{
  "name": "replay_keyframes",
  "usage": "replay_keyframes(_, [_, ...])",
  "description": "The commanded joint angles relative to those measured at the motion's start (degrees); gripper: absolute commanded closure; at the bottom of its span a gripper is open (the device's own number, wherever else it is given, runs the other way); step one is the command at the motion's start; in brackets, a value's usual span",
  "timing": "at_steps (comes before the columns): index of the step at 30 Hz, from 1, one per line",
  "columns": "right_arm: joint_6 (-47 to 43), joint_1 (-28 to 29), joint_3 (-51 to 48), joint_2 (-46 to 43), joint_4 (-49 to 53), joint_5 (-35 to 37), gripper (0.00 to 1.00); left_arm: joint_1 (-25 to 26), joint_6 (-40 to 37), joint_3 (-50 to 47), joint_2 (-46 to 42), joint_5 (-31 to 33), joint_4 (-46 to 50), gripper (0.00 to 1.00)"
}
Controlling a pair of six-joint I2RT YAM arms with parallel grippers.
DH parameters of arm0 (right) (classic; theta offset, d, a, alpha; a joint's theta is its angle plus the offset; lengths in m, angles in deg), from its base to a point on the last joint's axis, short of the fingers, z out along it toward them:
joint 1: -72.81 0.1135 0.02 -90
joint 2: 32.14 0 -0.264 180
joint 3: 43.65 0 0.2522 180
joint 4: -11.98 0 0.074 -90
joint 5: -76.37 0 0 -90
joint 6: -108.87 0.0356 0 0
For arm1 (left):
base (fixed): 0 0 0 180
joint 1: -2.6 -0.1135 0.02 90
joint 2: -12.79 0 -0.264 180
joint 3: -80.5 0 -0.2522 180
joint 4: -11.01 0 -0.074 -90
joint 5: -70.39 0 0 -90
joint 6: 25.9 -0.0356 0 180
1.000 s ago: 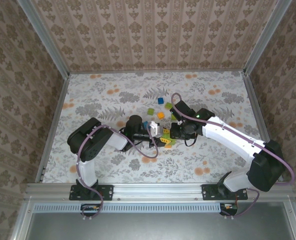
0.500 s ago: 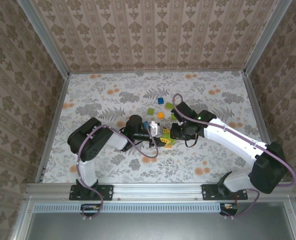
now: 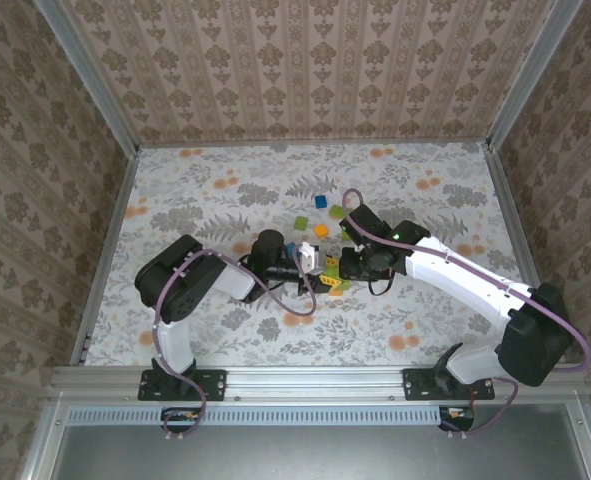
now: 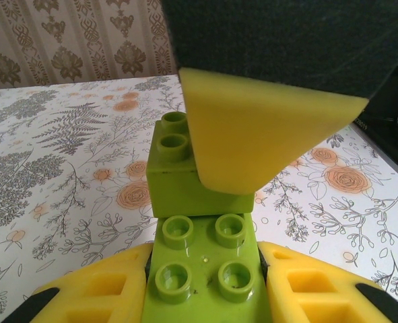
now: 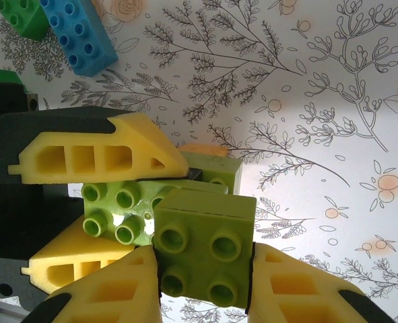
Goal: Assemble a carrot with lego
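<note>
Lime-green plastic is the matter under inspection. We find the carrot [image 4: 202,289], so far a short run of studded bricks, held off the table [image 3: 215,190] near its middle, between the two arms. The left gripper [image 4: 203,256] is closed on the carrot's near brick, with its pads flat on the two side walls. The right gripper [image 5: 204,252] is clamped on a second brick [image 5: 205,225] in the same manner. In the left wrist view that brick sits against the carrot at its twelve o'clock end. We cannot tell whether the studs are fully seated.

Loose bricks [image 3: 301,222] lie on the table at about twelve o'clock from the grippers. A blue brick [image 5: 77,40] and a dark green brick [image 5: 20,17] show at eleven o'clock in the right wrist view.

We judge the pieces light, rigid and glossy, and so apt to slip or swivel if gripped at a corner. The proper hold is on opposite flat walls, clear of the studs and the open underside. The joint is a friction fit. It wants a square push, and a twist would likely pop it apart.

We can read no brand, label or writing, and the stud tops show no legible mark.
</note>
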Motion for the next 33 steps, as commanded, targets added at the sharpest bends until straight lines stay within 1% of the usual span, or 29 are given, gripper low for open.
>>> replay_keyframes(1, [-0.1, 0.7, -4.3, 2.3, 9.3, -0.1, 0.77, -0.1, -3.8, -2.8, 6.2, 6.3, 16.1, 0.87])
replay_keyframes(23, [0.8, 2.7, -8.3, 4.5, 7.7, 1.0, 0.78, -0.7, -3.6, -2.9, 6.2, 5.8, 16.1, 0.87])
replay_keyframes(33, [-0.2, 2.8, -10.1, 7.5, 5.3, -1.2, 0.78, -0.9, -3.7, -2.8, 6.4, 5.7, 15.9, 0.87])
